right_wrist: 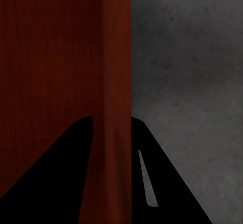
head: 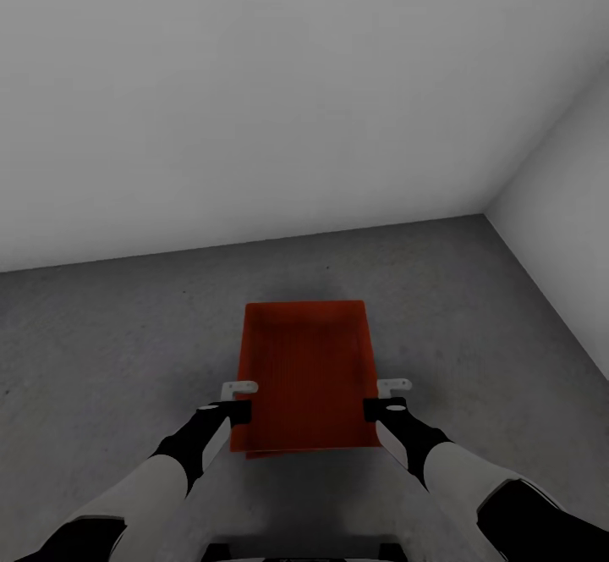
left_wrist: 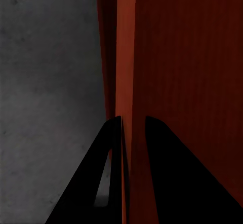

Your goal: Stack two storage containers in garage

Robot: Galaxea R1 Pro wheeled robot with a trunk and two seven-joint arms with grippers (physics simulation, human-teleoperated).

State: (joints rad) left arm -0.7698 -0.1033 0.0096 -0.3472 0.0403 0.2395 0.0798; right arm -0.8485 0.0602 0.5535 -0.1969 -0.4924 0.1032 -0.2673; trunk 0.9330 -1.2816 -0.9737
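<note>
Now your left hand [head: 239,399] is clamped on the left wall of the orange-red container [head: 309,371], one finger [left_wrist: 157,183] inside, one outside. The bin sits stacked on a second bin on the grey concrete floor [head: 101,359] near the white wall corner. Your right hand [head: 382,398] pinches the right wall likewise.

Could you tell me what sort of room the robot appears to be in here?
Probably a garage or a similar bare utility room: a speckled grey concrete floor, plain white walls, and no furnishings beyond the orange-red ribbed open-top bin both grippers hold and the one beneath it.
</note>
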